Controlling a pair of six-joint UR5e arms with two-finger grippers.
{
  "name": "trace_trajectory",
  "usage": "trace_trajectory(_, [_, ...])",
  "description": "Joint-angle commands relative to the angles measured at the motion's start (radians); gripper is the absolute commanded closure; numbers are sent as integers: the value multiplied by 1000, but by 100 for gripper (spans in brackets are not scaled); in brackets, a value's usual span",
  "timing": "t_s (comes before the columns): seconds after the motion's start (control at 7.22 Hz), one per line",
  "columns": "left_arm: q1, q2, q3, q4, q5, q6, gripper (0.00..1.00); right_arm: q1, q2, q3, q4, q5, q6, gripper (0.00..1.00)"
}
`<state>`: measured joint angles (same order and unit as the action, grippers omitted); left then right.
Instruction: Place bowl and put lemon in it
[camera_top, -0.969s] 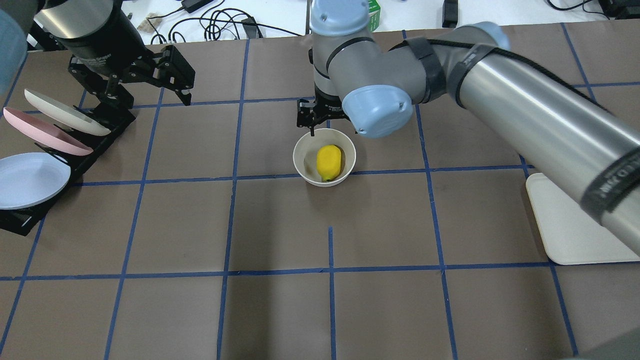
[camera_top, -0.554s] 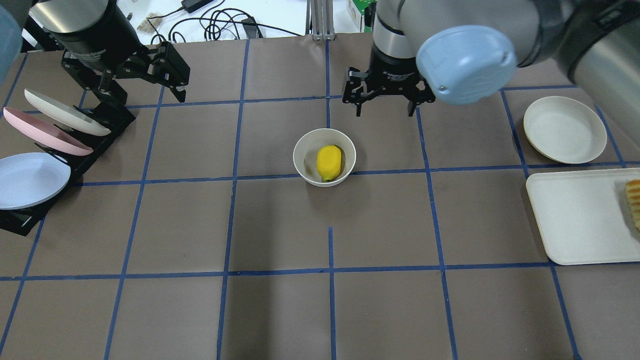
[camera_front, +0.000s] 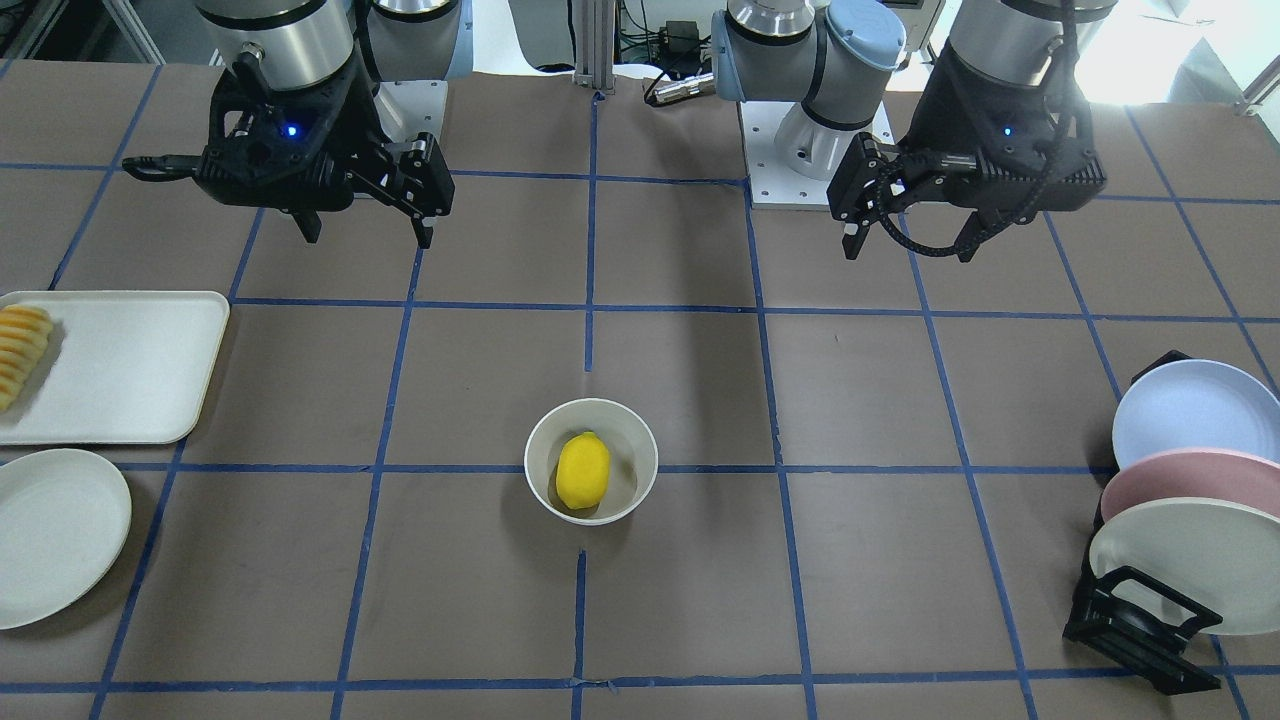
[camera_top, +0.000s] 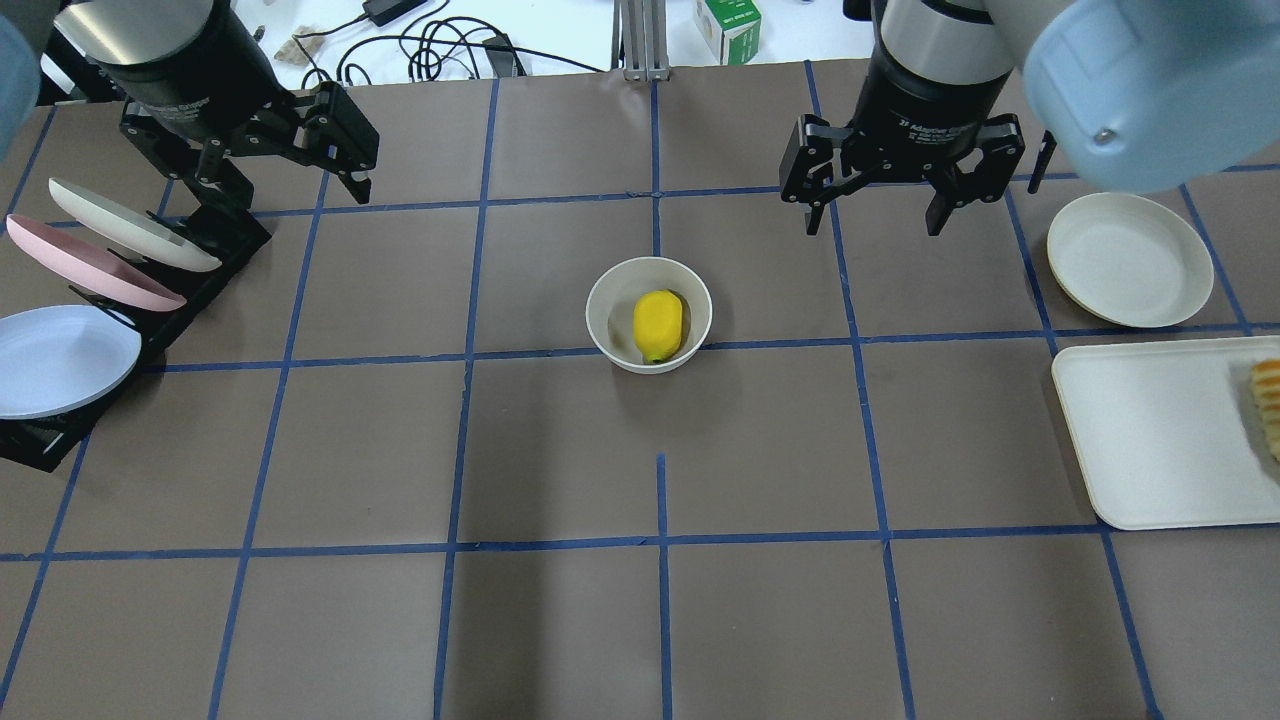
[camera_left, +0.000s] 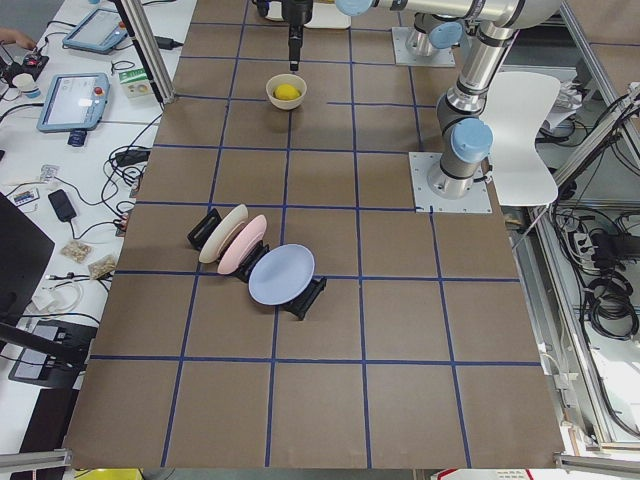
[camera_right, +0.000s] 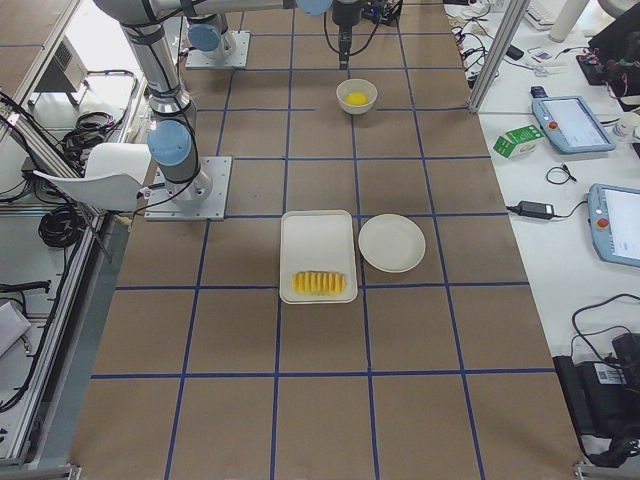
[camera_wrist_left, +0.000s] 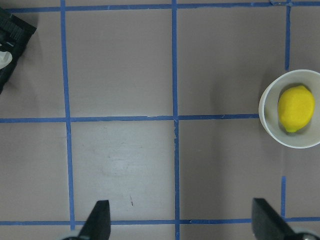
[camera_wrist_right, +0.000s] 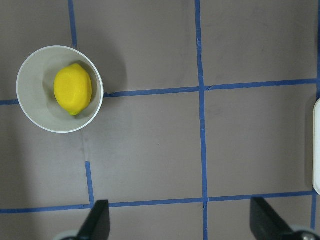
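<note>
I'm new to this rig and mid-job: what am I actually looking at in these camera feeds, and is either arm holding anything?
This is a two-armed robot at a taped-grid table. One camera looks down from behind the robot, one faces it across the table (sides mirrored), two watch from the table's ends, and one rides on each wrist. In the middle stands the bowl with the lemon inside. On the robot's left, upright plates stand in a rack; a tray with a ridged piece of bread and a flat plate lie on its right. The left gripper and right gripper both hang open and empty, away from the bowl.
</note>
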<state>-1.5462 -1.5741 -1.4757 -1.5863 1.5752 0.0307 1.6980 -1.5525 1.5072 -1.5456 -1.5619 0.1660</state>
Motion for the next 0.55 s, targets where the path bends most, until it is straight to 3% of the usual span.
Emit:
trace_trajectory(0.0, [0, 0, -1, 0, -1, 0, 0, 3, -9, 1, -14, 13, -42, 0])
trace_trajectory(0.42, [0, 2, -2, -1, -3, 0, 0, 0, -8, -11, -18, 0, -42, 0])
